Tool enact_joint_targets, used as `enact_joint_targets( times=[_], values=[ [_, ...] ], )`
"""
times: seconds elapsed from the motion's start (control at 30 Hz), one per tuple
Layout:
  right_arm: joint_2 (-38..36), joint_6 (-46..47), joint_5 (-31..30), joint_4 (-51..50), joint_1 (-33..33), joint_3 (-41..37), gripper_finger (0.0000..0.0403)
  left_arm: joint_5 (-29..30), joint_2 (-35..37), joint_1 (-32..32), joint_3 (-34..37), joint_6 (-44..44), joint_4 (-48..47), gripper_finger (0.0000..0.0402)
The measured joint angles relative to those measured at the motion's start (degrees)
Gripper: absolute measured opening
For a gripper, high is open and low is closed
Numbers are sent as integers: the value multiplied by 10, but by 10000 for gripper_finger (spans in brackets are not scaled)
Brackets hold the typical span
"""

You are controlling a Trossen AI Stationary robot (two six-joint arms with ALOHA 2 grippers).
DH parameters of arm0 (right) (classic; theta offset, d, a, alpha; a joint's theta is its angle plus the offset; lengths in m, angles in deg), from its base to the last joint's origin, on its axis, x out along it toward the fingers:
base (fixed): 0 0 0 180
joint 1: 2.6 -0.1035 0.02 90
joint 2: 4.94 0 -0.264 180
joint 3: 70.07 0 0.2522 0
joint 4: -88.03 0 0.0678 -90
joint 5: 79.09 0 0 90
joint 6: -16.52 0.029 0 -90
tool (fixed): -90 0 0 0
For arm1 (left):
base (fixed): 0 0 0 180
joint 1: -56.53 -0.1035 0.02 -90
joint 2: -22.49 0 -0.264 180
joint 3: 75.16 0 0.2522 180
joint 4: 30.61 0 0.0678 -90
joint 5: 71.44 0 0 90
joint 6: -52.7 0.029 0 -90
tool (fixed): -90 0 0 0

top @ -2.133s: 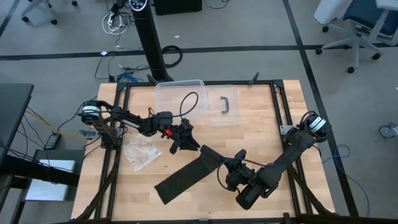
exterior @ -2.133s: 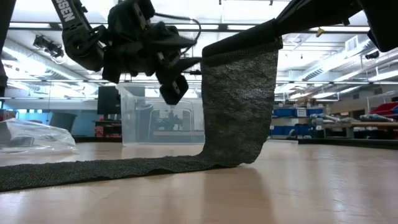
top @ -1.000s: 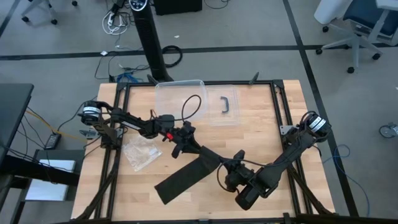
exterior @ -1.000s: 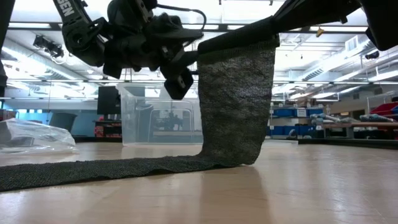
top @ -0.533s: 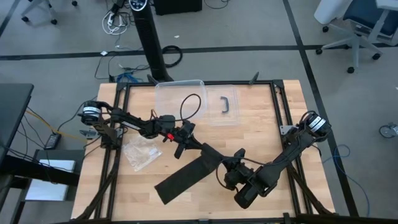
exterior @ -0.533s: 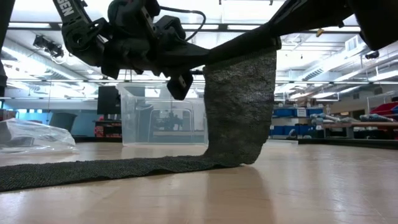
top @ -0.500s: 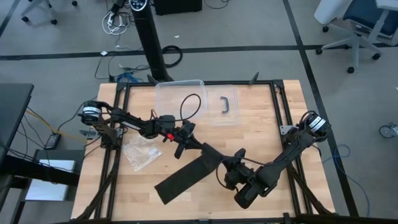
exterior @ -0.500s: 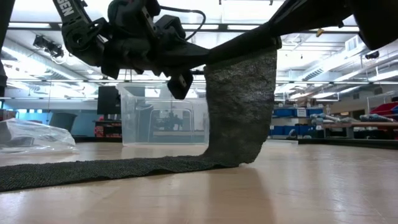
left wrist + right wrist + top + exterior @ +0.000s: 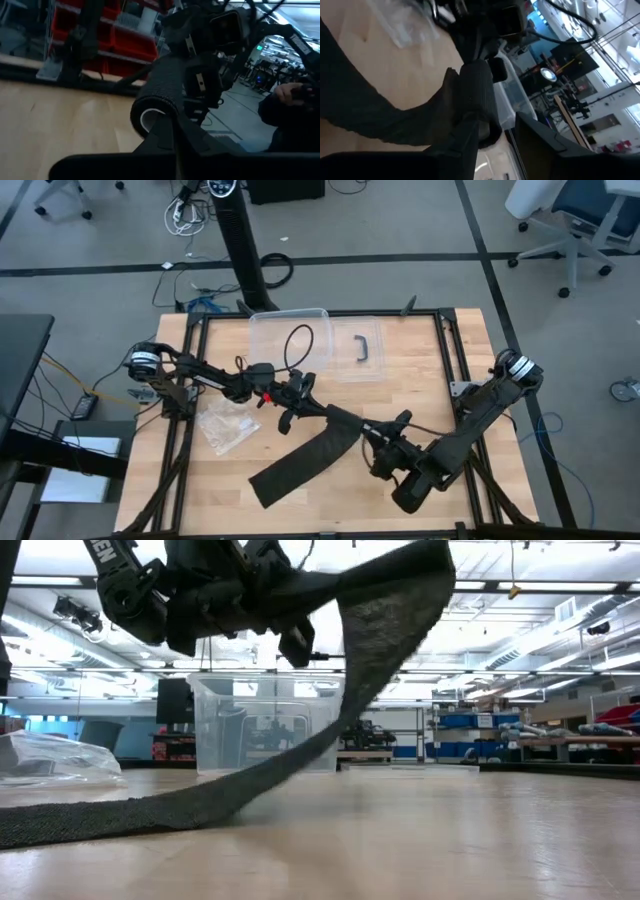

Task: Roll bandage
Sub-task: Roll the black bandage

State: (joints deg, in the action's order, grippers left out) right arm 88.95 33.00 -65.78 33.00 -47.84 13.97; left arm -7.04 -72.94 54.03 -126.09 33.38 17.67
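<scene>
The bandage is a black fabric strip, part of it wound into a roll (image 9: pixel 338 419) held above the table's middle. The rest of the strip (image 9: pixel 300 465) slants down from the roll (image 9: pixel 390 600) and lies flat toward the near left. My left gripper (image 9: pixel 297 406) is shut at the roll's left end, where a white core (image 9: pixel 150 118) shows. My right gripper (image 9: pixel 388 440) is at the roll's other end. Its fingers stand apart, with the roll's end (image 9: pixel 479 100) between them. My left gripper meets the roll at the rim of its open end (image 9: pixel 161 111), beside the white core. Its fingers come in level from the table's left and lie along the roll. The fingers hide the exact hold. The roll is lifted clear, with the strip trailing from it down to the table. My right gripper has one finger (image 9: pixel 468 136) close beside the roll's end. I cannot tell whether that finger touches it.
A crinkly clear bag (image 9: pixel 228 426) lies left of the strip, under the left arm. A clear plastic box (image 9: pixel 290 335) stands at the far middle. Its lid with a black handle (image 9: pixel 362 348) lies to the box's right. Bare wood shows at the near right.
My left gripper has shut on the roll's end and rolled a little. My right gripper has risen and drawn back toward the table's right edge. The roll has gone up. The hanging part, which dropped straight down with a fold on the table, now slants down to the flat part.
</scene>
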Motion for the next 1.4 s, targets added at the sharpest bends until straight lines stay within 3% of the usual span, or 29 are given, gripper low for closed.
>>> enact_joint_targets(
  times=[0.3,0.53,0.73,0.93,1.17,1.27,1.4],
  values=[
    [-39,-3,2,-8,-34,0,130,-4,94,-2,0,58,-26,0],
    [-26,-35,51,-7,-34,0,132,23,183,-8,-20,107,-135,0],
    [-2,-85,76,34,-18,0,131,57,227,-8,-84,189,-274,0],
    [-2,49,117,55,4,-7,134,70,233,-8,-152,238,-359,0],
    [-2,236,149,71,-2,-112,140,75,233,-8,-203,270,-424,0],
    [-2,257,172,150,-4,-174,143,84,233,-8,-210,279,-426,0],
    [-1,248,214,333,-1,-257,150,101,233,-8,-210,284,-430,0]
  ],
)
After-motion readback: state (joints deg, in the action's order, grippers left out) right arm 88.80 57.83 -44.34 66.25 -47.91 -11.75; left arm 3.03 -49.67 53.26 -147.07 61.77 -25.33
